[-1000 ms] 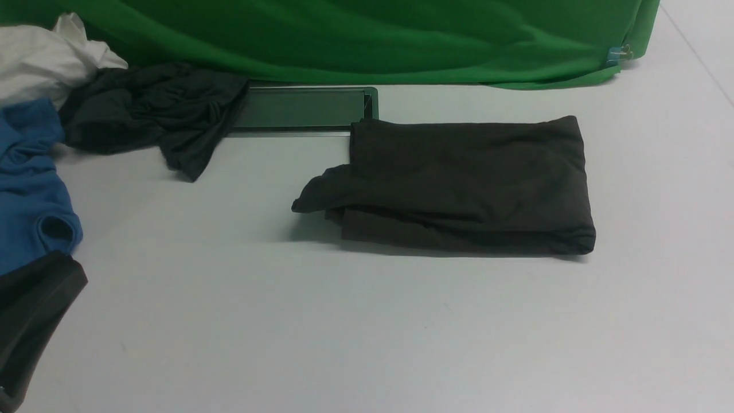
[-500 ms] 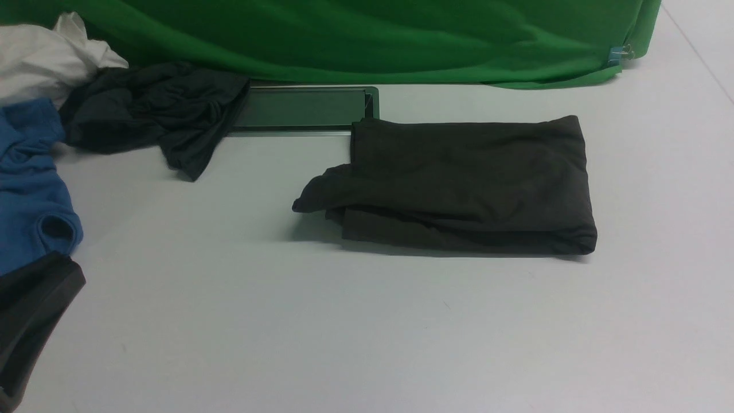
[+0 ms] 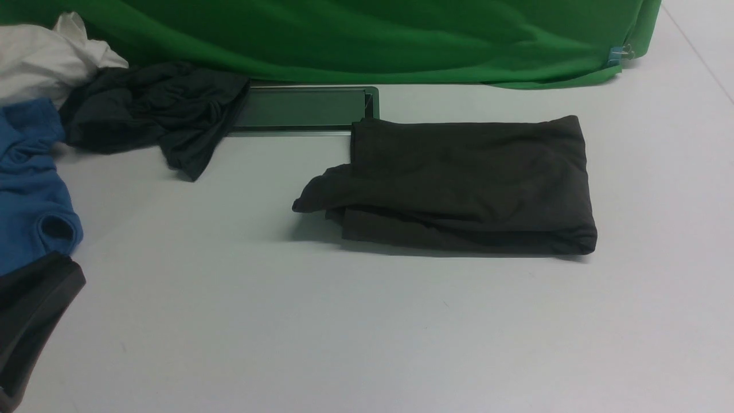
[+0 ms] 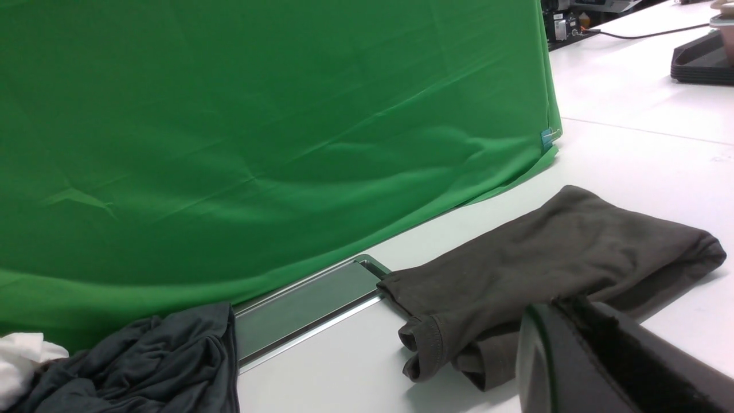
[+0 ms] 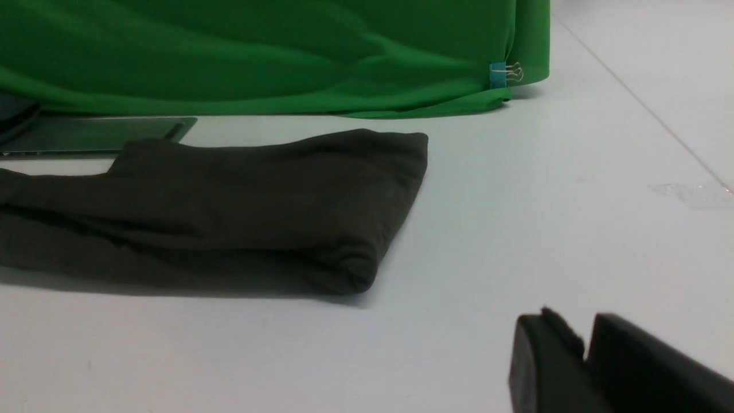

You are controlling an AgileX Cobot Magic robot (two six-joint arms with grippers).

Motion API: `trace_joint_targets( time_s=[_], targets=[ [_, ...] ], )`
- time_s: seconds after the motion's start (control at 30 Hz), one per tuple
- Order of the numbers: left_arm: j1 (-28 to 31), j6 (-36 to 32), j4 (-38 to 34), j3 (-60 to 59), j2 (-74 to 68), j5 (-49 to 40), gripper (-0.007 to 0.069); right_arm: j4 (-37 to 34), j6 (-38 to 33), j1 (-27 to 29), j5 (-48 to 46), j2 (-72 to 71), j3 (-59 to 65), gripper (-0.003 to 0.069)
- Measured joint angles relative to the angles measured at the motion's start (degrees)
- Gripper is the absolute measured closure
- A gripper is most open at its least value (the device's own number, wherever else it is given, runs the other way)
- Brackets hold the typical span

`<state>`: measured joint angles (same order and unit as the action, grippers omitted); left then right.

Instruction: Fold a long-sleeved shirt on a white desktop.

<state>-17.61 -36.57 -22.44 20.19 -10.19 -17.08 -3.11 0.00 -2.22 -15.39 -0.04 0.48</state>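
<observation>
While hidden in front, right fingers (image 5: 579, 344) show beside the long-sleeved shirt (image 5: 229, 201).

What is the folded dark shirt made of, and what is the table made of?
The long-sleeved shirt looks like soft, matte knit cloth: it folds in rounded, floppy layers and has a stitched cuff. The white desktop looks hard, smooth and matte, probably laminate or painted board; I can't tell which.
</observation>
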Motion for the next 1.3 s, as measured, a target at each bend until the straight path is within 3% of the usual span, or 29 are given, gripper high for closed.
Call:
trace_joint_targets(
  time_s=[0.3,0.43,0.67,0.8,0.97,1.3],
  targets=[
    [0.69,2.23,0.90,-1.48,0.00,3.60,0.0608,0.00,0.00,0.00,0.00,0.00,0.00,0.0522],
    [7.41,5.19,1.14,-7.12,1.71,9.18,0.0608,0.00,0.00,0.00,0.00,0.00,0.00,0.0520],
    [19.07,8.65,1.27,-19.06,9.82,6.86,0.0608,0.00,0.00,0.00,-0.06,-0.06,0.00,0.0505],
    [19.48,12.57,1.94,-20.60,10.06,1.52,0.0608,0.00,0.00,0.00,0.15,-0.13,0.00,0.0496],
    [19.48,19.18,1.72,-20.60,10.29,1.64,0.0608,0.00,0.00,0.00,0.41,-0.13,0.00,0.0479],
    [19.48,20.40,1.72,-20.60,10.29,1.69,0.0608,0.00,0.00,0.00,0.41,-0.13,0.00,0.0459]
  ],
)
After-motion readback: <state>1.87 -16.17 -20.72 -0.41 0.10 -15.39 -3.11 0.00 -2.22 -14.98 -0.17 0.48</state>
